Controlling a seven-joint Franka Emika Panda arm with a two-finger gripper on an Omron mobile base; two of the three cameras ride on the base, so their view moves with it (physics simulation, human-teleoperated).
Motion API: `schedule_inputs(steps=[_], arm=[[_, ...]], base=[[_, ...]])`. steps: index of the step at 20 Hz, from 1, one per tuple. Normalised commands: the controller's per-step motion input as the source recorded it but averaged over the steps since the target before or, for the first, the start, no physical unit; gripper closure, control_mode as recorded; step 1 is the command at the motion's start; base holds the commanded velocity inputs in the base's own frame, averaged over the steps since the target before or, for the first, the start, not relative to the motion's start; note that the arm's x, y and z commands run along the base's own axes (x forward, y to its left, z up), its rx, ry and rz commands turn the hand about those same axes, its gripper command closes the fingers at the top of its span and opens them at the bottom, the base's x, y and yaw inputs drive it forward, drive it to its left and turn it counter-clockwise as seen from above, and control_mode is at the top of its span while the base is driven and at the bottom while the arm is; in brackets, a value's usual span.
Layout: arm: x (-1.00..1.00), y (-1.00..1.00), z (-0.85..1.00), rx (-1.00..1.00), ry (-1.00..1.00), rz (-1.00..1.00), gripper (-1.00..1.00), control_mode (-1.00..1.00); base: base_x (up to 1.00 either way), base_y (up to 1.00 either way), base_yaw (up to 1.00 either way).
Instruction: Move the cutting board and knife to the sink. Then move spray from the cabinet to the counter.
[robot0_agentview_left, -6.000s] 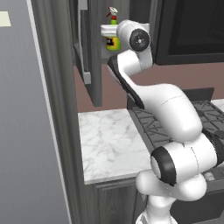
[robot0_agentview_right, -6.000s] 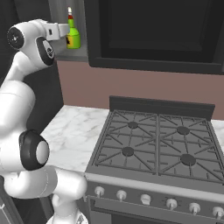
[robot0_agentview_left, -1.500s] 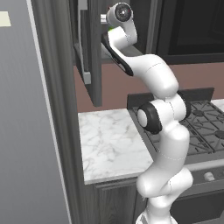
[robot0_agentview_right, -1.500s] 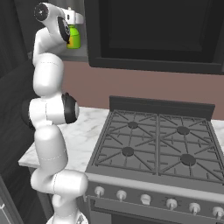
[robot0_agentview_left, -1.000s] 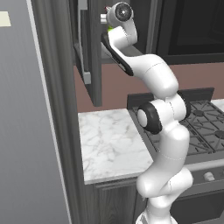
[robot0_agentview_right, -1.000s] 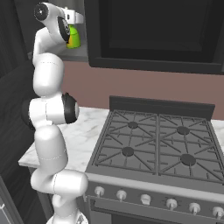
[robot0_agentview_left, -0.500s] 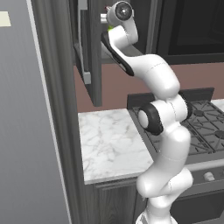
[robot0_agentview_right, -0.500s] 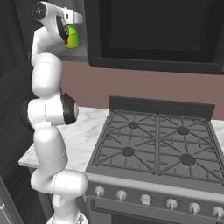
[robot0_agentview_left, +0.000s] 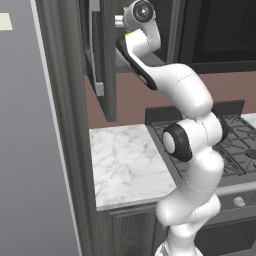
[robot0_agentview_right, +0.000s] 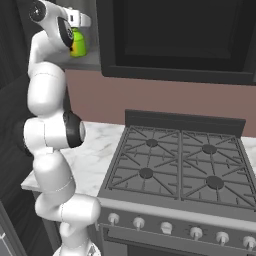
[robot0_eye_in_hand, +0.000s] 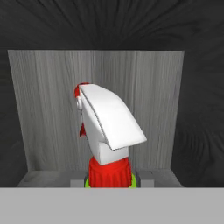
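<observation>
Gripper (robot0_agentview_right: 80, 21) reaches into the cabinet (robot0_agentview_left: 102, 60) at the spray (robot0_agentview_right: 77, 42), lined up to grasp it; jaw state unclear.

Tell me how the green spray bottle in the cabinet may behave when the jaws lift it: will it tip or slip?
The spray looks rigid and probably light. Its red-and-white trigger nozzle sits wide above a narrow neck, so it may tip if pushed high. The smooth body could slip or turn in the gripper; a low, centred hold seems safer.
</observation>
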Motion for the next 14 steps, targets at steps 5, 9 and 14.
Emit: schedule_inputs(steps=[5,9,14], arm=[[-0.43,-0.1,-0.09,0.03,-0.02,0.0,1.0,-1.0],[-0.52,-0.21,-0.03,0.05,-0.03,0.0,1.0,-1.0],[-0.76,-0.19,0.0,0.03,0.0,0.0,1.0,-1.0]], base=[[0.0,0.0,0.0],[0.0,0.0,0.0],[0.0,0.0,0.0]])
